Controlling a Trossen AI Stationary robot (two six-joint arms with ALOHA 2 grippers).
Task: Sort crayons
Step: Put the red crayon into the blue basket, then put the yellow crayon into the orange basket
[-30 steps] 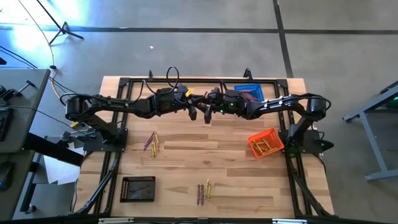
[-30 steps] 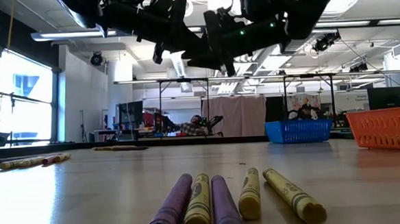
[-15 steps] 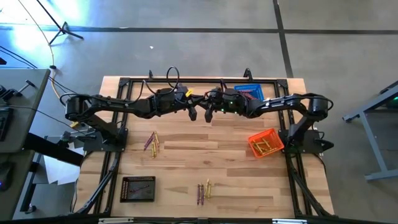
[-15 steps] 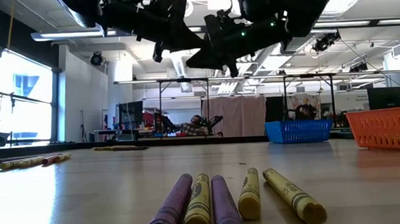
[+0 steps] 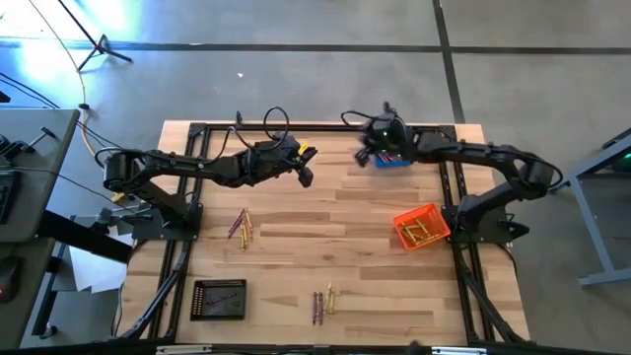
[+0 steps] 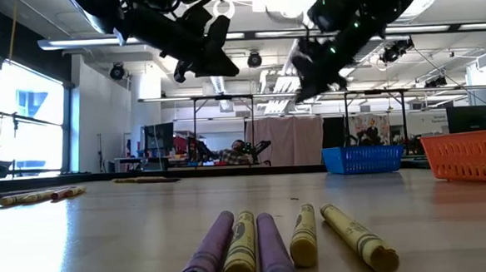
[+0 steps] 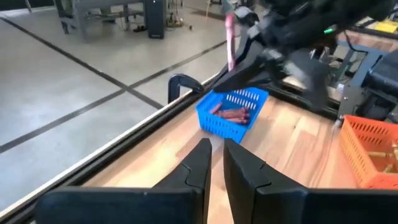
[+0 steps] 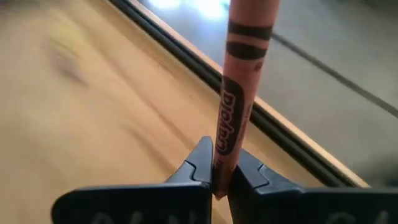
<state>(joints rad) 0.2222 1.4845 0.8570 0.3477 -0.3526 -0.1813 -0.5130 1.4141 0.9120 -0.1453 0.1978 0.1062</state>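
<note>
The right gripper (image 8: 221,177), clamped on a red-orange wax crayon (image 8: 239,93), has swung from table centre over the blue mesh basket (image 7: 231,112); drop-off looks next.

The left gripper (image 7: 214,163) hovers, fingers slightly apart, empty.

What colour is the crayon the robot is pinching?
Red-orange with black markings; the crayon shows best in the right wrist view.

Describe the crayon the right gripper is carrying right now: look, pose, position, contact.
The crayon is a red-orange stick in a paper wrapper with dark bands and dark lettering. The right gripper is shut on its lower end, so it stands up out of the fingers, slightly tilted. Nothing else touches it. In the left wrist view it shows held in the air above the blue basket, which already holds similar reddish crayons, at the table's far edge.
</note>
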